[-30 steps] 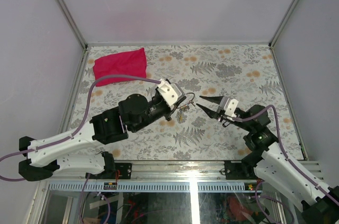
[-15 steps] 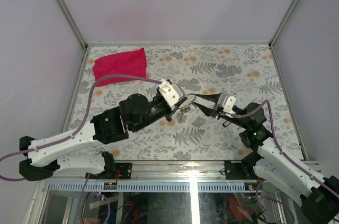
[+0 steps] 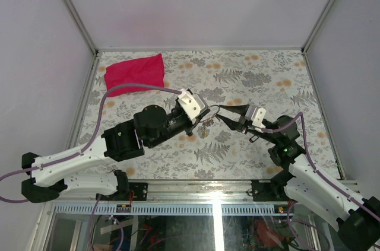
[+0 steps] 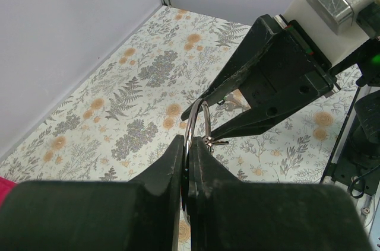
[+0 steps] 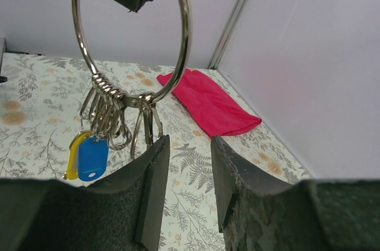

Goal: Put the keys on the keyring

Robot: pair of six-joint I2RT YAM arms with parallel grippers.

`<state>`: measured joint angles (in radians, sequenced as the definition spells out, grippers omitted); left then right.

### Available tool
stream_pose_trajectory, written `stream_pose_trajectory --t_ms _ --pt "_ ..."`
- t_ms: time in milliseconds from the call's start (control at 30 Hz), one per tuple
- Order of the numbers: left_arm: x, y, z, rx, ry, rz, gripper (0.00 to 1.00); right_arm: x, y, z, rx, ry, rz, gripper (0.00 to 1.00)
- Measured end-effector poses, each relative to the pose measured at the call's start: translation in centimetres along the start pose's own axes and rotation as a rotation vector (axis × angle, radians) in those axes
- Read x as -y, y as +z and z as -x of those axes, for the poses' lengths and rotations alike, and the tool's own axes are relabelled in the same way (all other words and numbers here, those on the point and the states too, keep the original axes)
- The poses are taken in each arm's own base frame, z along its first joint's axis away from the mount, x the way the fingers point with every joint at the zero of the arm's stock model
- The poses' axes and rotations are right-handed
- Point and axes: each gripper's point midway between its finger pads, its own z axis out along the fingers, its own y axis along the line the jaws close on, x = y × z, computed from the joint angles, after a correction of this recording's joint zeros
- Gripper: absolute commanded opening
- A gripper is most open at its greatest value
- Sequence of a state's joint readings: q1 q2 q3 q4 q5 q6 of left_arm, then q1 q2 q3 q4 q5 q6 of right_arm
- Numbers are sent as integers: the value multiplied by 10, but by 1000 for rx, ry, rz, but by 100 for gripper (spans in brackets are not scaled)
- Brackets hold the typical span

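Keyring (image 5: 187,31) stays pinched by left end effector (image 4: 189,144); right end effector (image 5: 189,139) nearer.

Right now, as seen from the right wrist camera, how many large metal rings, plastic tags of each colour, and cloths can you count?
large metal ring: 1
blue tag: 1
yellow tag: 1
red cloth: 1
Total: 4
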<state>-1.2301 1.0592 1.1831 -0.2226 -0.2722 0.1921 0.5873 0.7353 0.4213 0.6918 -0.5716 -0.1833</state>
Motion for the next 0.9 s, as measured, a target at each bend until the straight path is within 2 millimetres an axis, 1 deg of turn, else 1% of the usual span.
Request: stream_pose_trajectory --t_ms 100,400,600,900 --pt "0 0 0 0 0 0 0 -4 -1 -2 -7 -1 19 42" --pt "0 0 -2 -7 2 -1 0 -17 -8 -18 -75 -10 78 43" --pt "0 0 -2 -9 3 -2 0 -17 -8 -18 -75 -8 81 43" --pt "1 0 -3 -10 2 -3 0 -12 -5 -8 -38 -3 58 42"
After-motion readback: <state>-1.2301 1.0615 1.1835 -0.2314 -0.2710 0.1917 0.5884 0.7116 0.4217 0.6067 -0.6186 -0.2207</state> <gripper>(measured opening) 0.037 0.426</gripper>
